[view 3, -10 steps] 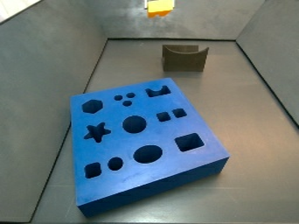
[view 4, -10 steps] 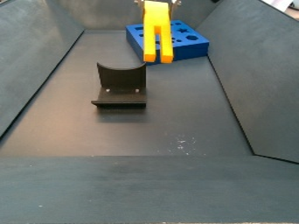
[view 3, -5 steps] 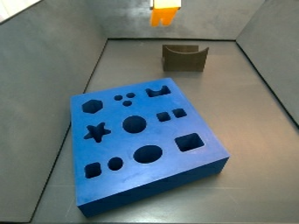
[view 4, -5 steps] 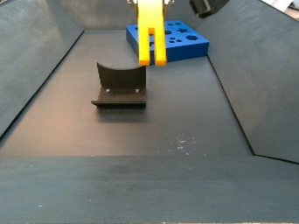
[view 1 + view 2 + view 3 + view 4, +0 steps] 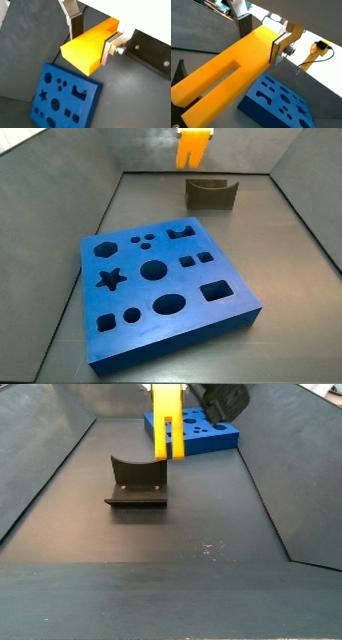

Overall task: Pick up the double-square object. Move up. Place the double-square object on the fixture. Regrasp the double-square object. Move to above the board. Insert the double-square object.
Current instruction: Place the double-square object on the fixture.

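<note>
My hand pinches the bar by its upper end, plates pressed on both sides. In a side view the bar hangs upright above the tabletop, the fixture at 7 o'clock below it, the board at 2 o'clock beyond.

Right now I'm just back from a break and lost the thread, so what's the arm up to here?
The gripper is shut on the double-square object, a long yellow-orange bar with a lengthwise groove, and holds it in the air. In a side view the bar hangs upright above the floor, over the fixture and not touching it. The blue board lies apart, its cut-outs empty. So the bar is picked up but not yet set on the fixture.
</note>
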You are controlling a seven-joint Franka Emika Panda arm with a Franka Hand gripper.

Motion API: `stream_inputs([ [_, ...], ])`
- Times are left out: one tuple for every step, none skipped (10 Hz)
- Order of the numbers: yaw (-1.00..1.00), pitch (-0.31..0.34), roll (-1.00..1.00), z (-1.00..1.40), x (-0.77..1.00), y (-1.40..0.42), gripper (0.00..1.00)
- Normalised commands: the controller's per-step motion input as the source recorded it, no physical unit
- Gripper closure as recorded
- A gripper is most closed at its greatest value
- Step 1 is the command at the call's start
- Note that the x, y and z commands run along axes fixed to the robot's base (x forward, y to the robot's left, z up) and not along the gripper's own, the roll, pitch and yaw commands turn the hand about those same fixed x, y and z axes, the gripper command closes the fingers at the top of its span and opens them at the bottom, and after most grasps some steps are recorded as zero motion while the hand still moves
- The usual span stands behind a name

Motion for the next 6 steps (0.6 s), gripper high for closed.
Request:
stream_inputs([
  [-0.17, 0.021, -0.3, -0.02, 0.83, 0.04, 1.0],
  [-0.15, 0.001, -0.22, -0.01, 0.78, 0.03, 1.0],
  [-0.13, -0.016, -0.18, -0.01, 0.69, 0.04, 1.0],
  [-0.12, -0.019, -0.18, -0.02, 0.65, 0.04, 1.0],
  [-0.1, -0.02, -0.17, -0.03, 0.59, 0.04, 1.0],
  [-0.08, -0.014, -0.17, -0.02, 0.54, 0.04, 1.0],
])
